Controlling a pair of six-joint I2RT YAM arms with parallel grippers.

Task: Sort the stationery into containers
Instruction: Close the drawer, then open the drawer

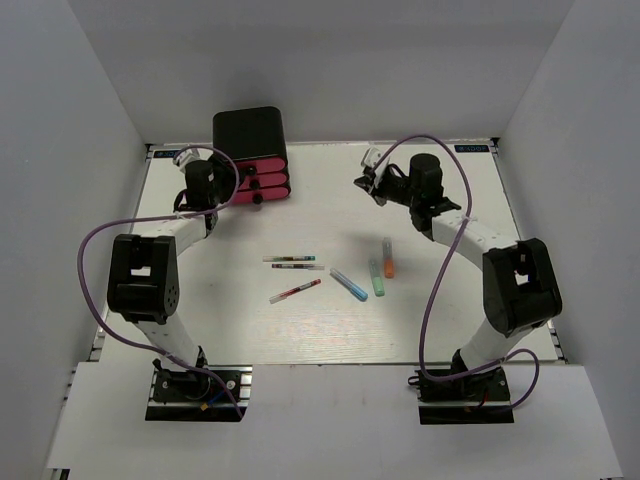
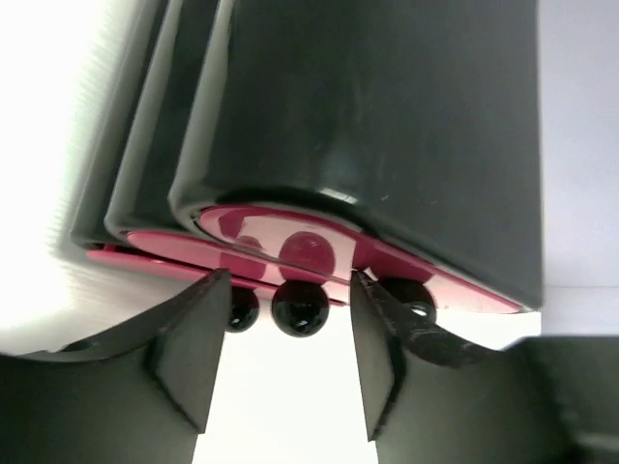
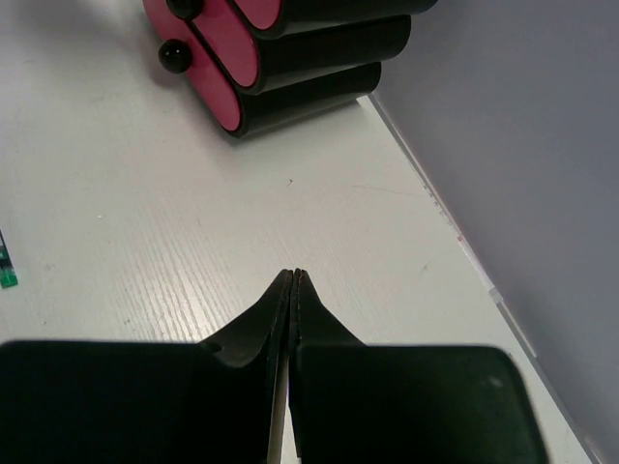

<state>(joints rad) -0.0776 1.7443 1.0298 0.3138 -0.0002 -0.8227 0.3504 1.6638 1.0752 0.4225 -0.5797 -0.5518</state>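
Observation:
The black cabinet (image 1: 250, 135) with three pink drawers (image 1: 265, 181) stands at the back left. My left gripper (image 1: 236, 191) is open in front of it. In the left wrist view its fingers (image 2: 193, 348) stand either side of the middle black knob (image 2: 300, 305), not touching it. My right gripper (image 1: 363, 182) is shut and empty over the back middle, also in its wrist view (image 3: 293, 275). Two whitish pens (image 1: 289, 259) and a red pen (image 1: 295, 291) lie mid-table, with blue (image 1: 349, 284), green (image 1: 377, 278) and orange (image 1: 388, 258) markers to their right. The eraser is out of view.
White walls enclose the table (image 1: 460, 200) on three sides. The cabinet also shows in the right wrist view (image 3: 309, 48), with two knobs (image 3: 174, 55). A pen's green tip (image 3: 6, 271) shows at that view's left edge.

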